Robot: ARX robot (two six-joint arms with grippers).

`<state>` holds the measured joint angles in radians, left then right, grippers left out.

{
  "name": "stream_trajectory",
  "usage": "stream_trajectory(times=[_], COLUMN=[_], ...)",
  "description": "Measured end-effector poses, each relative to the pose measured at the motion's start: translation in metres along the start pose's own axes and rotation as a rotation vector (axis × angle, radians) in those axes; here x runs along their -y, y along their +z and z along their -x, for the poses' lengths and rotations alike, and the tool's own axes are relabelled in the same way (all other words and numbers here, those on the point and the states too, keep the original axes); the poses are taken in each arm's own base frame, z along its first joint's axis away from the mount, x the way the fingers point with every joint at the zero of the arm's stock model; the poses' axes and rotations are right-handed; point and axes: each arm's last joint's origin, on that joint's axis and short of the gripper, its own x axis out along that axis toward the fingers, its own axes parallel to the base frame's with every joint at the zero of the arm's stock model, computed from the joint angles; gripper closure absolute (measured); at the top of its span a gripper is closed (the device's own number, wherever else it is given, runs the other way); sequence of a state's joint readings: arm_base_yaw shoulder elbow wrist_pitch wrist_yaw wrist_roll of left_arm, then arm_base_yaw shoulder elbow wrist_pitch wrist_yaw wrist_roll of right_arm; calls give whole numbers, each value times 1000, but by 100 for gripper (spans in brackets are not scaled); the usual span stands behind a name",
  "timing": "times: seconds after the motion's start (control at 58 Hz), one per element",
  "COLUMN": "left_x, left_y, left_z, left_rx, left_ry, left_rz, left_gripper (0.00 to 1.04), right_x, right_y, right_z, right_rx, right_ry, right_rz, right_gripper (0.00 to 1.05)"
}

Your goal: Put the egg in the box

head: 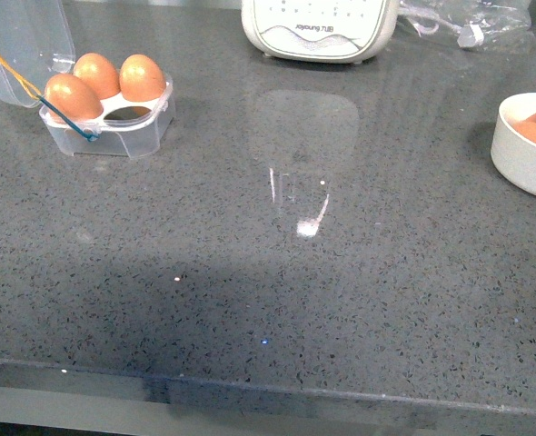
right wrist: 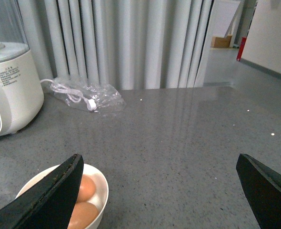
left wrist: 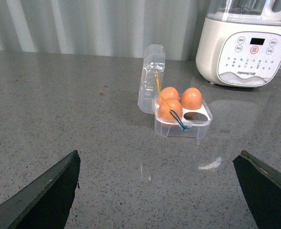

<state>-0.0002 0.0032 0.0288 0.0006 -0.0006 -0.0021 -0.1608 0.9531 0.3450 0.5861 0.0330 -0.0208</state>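
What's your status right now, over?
Open, empty: left gripper, right gripper. Lid up on box, three eggs in, one cup free. Next egg in white bowl. Nothing between.

Your right gripper (right wrist: 158, 160) holds its dark fingers (right wrist: 50, 195) wide apart above the grey bench (right wrist: 188, 143). One finger overlaps a white bowl (right wrist: 102, 183) holding two brown eggs (right wrist: 85, 187). Along the bench edge by the curtain (right wrist: 131, 43) sit a white appliance (right wrist: 9, 90) and a clear bag (right wrist: 90, 98) with a white cable inside.

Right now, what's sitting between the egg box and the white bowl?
Nothing: in the front view only bare grey countertop runs from the box to the bowl; the blender stands farther back.
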Motion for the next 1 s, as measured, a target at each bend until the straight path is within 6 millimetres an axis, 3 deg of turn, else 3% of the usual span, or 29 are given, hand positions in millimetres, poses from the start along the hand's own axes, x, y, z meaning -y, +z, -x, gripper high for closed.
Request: stream_trajectory(times=[0.138, 0.328, 0.552, 1.0], left_x=[0, 0, 0, 0], left_y=[0, 0, 0, 0], left_z=[0, 0, 0, 0], left_rx=[0, 0, 0, 0], left_ry=[0, 0, 0, 0], left_rz=[0, 0, 0, 0], left_gripper=[7, 7, 7, 7], right_x=[-2, -16, -36, -38], right_y=[4, 10, 0, -24], right_z=[-46, -79, -89, -101], right_rx=[-113, -200, -297, -343], right_ry=[70, 209, 422, 507], right_rz=[-35, -50, 27, 62], right_gripper=[7, 7, 7, 7])
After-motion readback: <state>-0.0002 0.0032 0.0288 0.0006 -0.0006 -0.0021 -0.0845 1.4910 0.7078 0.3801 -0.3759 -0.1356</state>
